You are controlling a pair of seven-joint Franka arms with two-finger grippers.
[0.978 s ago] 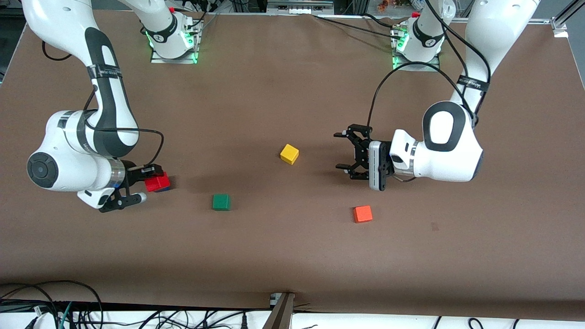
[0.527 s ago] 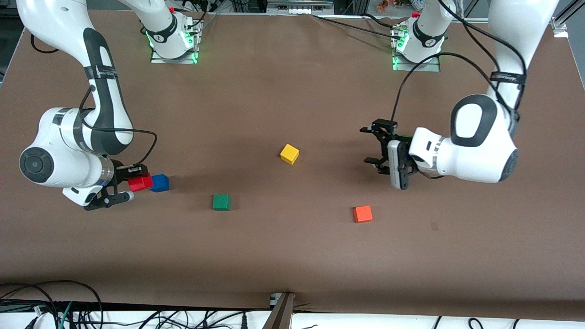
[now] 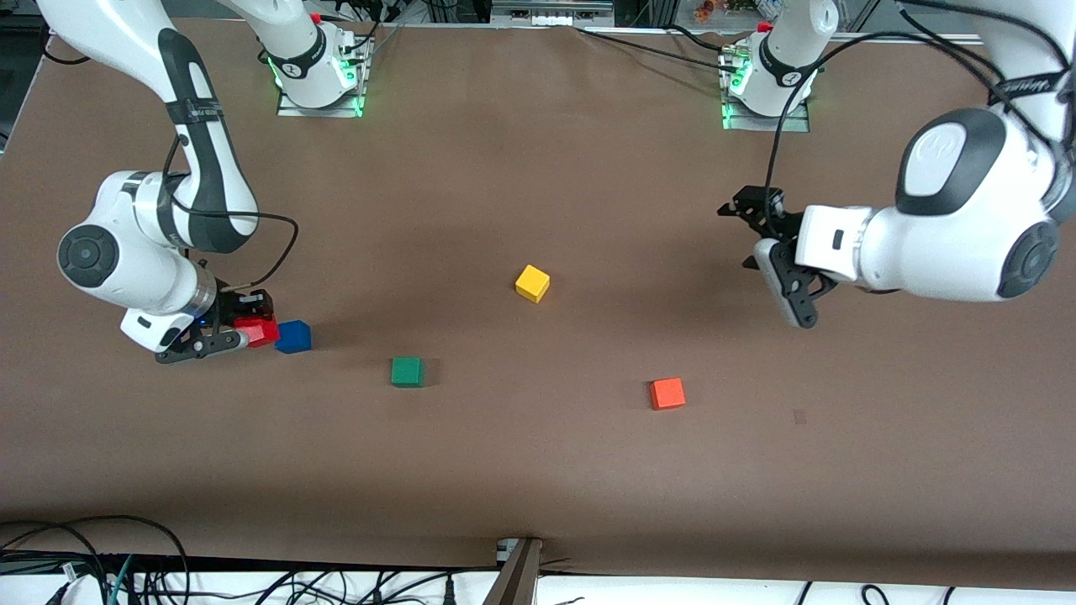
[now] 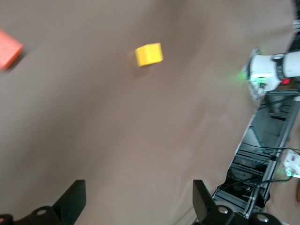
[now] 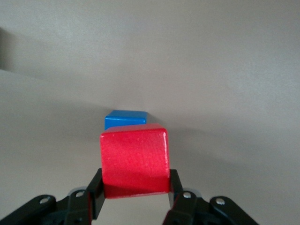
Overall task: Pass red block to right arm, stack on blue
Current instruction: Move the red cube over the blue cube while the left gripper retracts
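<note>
Over the last second the right gripper [image 3: 238,329] has drawn the red block [image 3: 256,329] off the top of the blue cube [image 3: 293,336] toward the right arm's end of the table and lowered it, while the left gripper [image 3: 769,238] has pulled away from the table's middle toward the left arm's end. The right gripper's slim black fingers [image 5: 174,186] clamp the red block [image 5: 135,162] on two opposite sides; in the front view the block sits just beside the blue cube, at its nine o'clock, and whether the two touch cannot be told. In the right wrist view the blue cube [image 5: 125,119] peeks out above the red block's upper edge. The left gripper hangs in the air with its splayed fingers [image 4: 71,205] spread wide and nothing between them, over bare brown table [image 3: 538,470]. On that table, a green cube [image 3: 407,371] lies at the blue cube's four o'clock, nearer the front camera. A yellow cube [image 3: 532,283] sits near the table's middle, and an orange cube [image 3: 667,393] lies at its four o'clock, nearer the camera. The left wrist view takes in the yellow cube [image 4: 149,54] and the edge of the orange cube [image 4: 8,48].
</note>
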